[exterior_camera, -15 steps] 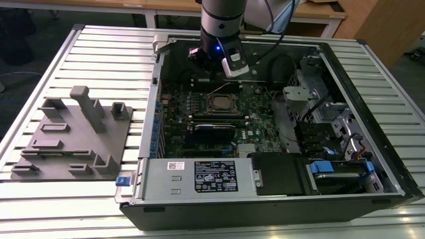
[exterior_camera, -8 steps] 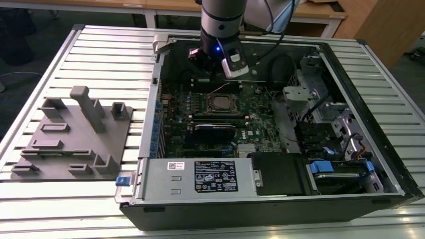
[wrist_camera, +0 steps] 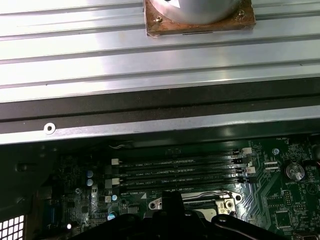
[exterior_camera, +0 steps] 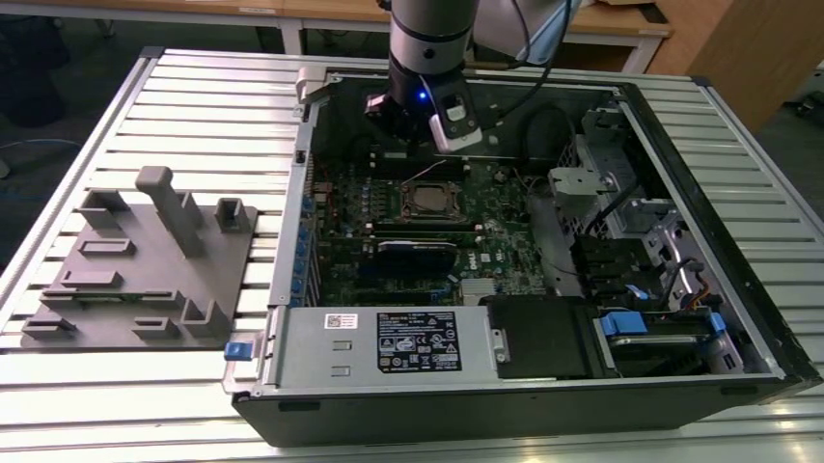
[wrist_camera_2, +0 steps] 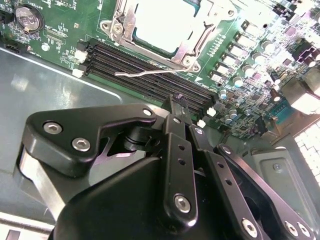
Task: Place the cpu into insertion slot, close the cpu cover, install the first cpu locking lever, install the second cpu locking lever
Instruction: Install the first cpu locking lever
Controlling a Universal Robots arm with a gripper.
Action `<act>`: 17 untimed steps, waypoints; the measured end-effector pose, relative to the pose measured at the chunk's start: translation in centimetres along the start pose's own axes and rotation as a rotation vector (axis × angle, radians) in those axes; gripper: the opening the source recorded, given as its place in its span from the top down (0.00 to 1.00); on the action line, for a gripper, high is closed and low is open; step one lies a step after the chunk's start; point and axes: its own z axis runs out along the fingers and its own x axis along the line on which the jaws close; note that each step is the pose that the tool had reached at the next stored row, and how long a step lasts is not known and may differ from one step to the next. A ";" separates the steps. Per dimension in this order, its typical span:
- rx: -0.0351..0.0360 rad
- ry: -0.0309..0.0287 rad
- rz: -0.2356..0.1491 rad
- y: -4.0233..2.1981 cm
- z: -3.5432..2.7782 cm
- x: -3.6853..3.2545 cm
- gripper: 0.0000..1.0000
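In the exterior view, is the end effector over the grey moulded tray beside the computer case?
No: the end effector hangs inside the open black computer case, above the green circuit board.

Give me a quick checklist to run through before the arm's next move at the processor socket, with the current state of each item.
1. cpu seated in the insertion slot: ok, its silver top lies flat inside the socket.
2. cpu cover down around the chip: ok, as far as the second wrist view shows.
3. locking lever latched: not ok, the thin metal rod sticks out across the memory slots, away from the socket's edge.
4. gripper placed for the lever: ok, it hangs over the memory slots, close beside the rod.
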 end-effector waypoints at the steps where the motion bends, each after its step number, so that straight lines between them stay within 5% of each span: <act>1: -0.0002 -0.0001 0.000 -0.01 0.05 0.00 0.90; 17: 0.0002 0.0001 0.000 -0.05 0.23 -0.03 0.90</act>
